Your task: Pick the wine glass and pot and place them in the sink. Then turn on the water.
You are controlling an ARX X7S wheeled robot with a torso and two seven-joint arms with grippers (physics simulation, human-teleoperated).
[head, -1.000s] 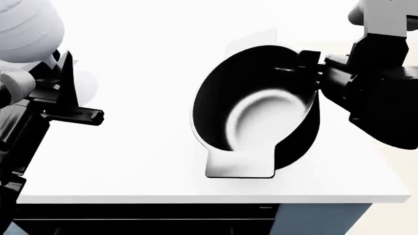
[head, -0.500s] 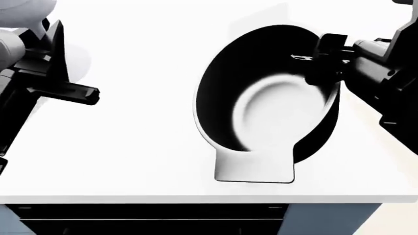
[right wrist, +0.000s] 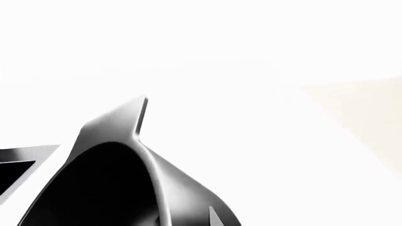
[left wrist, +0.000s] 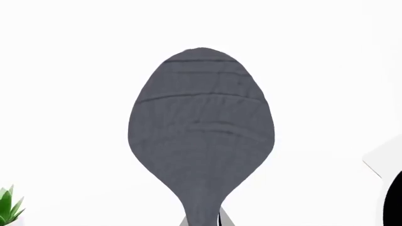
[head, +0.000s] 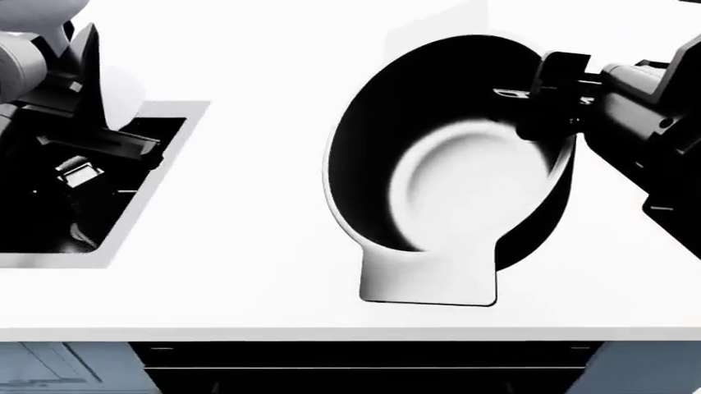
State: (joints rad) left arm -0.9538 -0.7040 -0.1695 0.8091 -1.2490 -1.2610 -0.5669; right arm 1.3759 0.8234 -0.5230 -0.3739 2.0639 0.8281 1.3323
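Note:
The wine glass [left wrist: 201,127] fills the left wrist view as a grey rounded bowl narrowing to a stem, with my left gripper [left wrist: 204,222] shut on that stem. In the head view the glass [head: 121,89] is a faint pale shape beside my left gripper [head: 110,135], at the far corner of the sink [head: 164,108]. The black pot [head: 438,164] hangs tilted over the white counter, its pale tab handle [head: 429,283] toward me. My right gripper [head: 544,97] is shut on its right rim. The right wrist view shows the pot's rim [right wrist: 119,125].
The white counter [head: 263,246] runs to a front edge with dark cabinets below. The sink's black basin sits at the left under my left arm. A small green plant [left wrist: 9,207] shows at the left wrist view's edge, and a sink corner [right wrist: 19,162] in the right wrist view.
The view has shifted and the sink has come into sight at the left, under my left arm. The pot stays in my right gripper, shifted slightly toward the far side.

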